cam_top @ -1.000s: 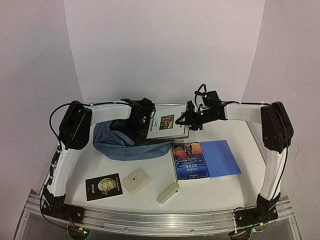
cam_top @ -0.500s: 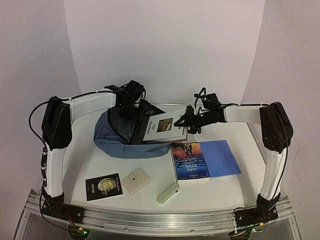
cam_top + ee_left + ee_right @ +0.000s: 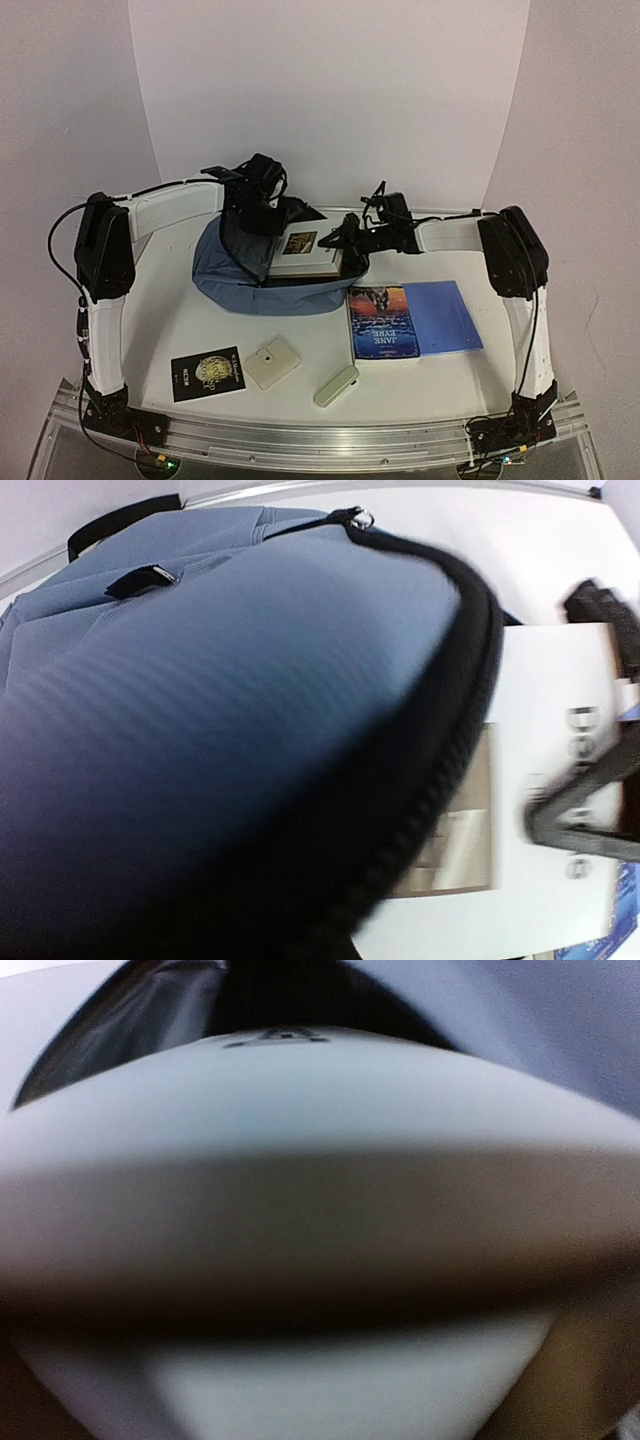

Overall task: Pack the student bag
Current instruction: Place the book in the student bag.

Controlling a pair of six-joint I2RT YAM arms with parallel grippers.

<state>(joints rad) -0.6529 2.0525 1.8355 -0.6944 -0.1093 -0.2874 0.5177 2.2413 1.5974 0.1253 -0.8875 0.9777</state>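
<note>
The slate-blue student bag (image 3: 262, 288) lies at the back left of the table with its mouth facing right. My left gripper (image 3: 262, 212) is shut on the bag's upper flap and holds it raised. The left wrist view shows the blue fabric (image 3: 230, 680) and its black zipper edge, but my own fingers are hidden. My right gripper (image 3: 345, 240) is shut on the right edge of a white book (image 3: 300, 255). The book's left part lies inside the bag's mouth. The book fills the blurred right wrist view (image 3: 330, 1100), with the dark opening beyond it.
A blue "Jane Eyre" book (image 3: 380, 320) and a flat bright-blue notebook (image 3: 442, 315) lie right of the bag. A black booklet (image 3: 208, 372), a beige square box (image 3: 273, 362) and a pale oblong case (image 3: 336, 385) lie near the front edge.
My left gripper rose and lifted the bag's flap, opening the mouth. My right gripper moved left and slid the white book partway into the bag.
</note>
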